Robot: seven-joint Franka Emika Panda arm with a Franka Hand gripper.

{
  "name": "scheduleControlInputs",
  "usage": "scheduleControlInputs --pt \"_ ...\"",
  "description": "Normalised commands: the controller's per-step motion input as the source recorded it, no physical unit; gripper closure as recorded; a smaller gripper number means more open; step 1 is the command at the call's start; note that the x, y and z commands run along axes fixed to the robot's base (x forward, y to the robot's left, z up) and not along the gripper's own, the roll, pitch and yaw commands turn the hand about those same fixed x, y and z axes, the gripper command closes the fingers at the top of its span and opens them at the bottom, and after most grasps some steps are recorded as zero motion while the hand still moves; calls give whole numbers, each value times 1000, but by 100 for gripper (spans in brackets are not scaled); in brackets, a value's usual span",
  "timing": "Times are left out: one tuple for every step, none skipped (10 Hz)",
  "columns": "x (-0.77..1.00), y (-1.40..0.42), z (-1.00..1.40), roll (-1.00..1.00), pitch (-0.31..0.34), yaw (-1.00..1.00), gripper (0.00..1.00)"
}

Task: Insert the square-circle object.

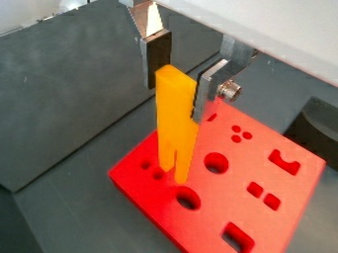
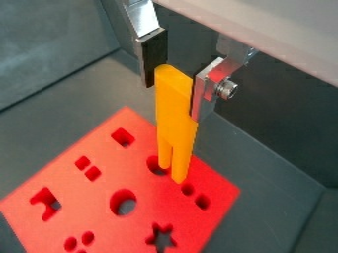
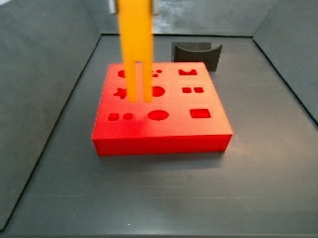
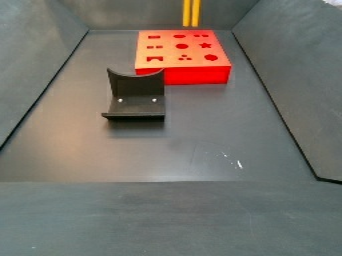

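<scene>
In both wrist views the pincer (image 1: 183,67) clamps the top of the upright yellow bar (image 1: 175,114), whose split lower end hangs above the red block (image 1: 251,212) near frame centre.

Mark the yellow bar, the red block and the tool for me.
yellow bar (image 1: 176,109), a wrist view, middle of its front face.
red block (image 3: 162,139), a side view, bare front wall.
tool (image 2: 181,61), a wrist view, midway between fingertips, around the bar's top.

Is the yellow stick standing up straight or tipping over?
Upright. In both wrist views the square-circle object hangs upright above the red block, prongs down, with the tool around its top.
</scene>
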Motion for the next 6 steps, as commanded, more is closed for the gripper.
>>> scheduleControlInputs --pt "-586 -49 -91 0 -67 -20 100" --pt "-380 -191 -209 -90 -151 0 100" --pt "-166 -151 -166 -141 -184 111 100" --pt "0 0 -131 -123 -107 317 100" --pt "77 0 -63 -121 -87 120 100" --pt "0 3 -74 -40 -63 34 100"
